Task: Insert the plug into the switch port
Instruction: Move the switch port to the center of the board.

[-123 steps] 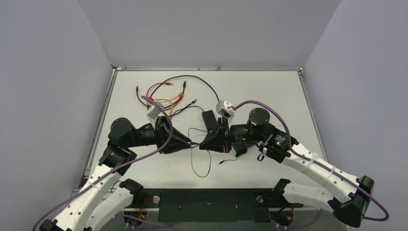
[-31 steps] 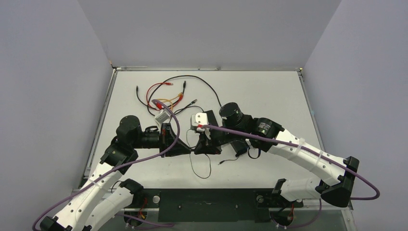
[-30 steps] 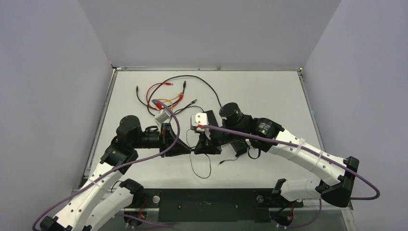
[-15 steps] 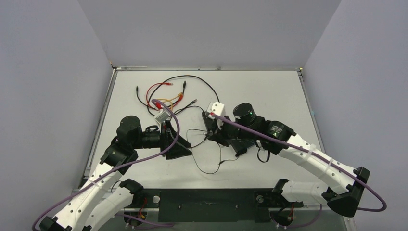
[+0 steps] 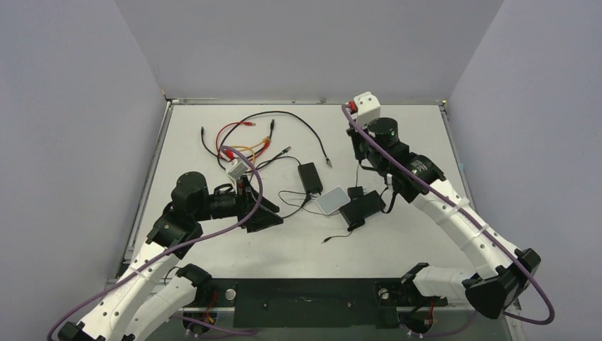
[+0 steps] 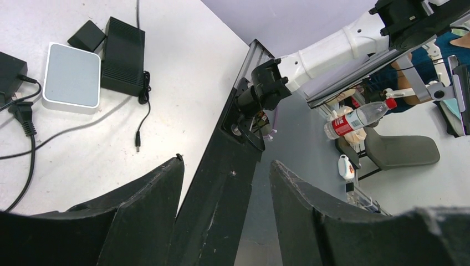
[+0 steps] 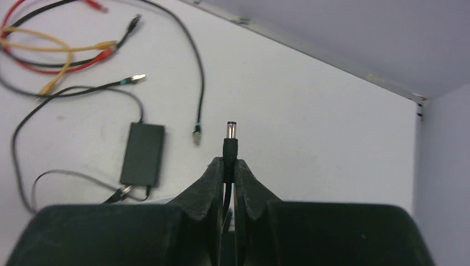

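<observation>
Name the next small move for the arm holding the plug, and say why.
Probably swing the right claw toward the light grey switch box. It is shut on the plug, whose tip points at the far edge of the table, away from the box. The left claw stands open and holds nothing.

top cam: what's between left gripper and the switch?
A thin black cable on the table. Shows in top and left wrist views.
</observation>
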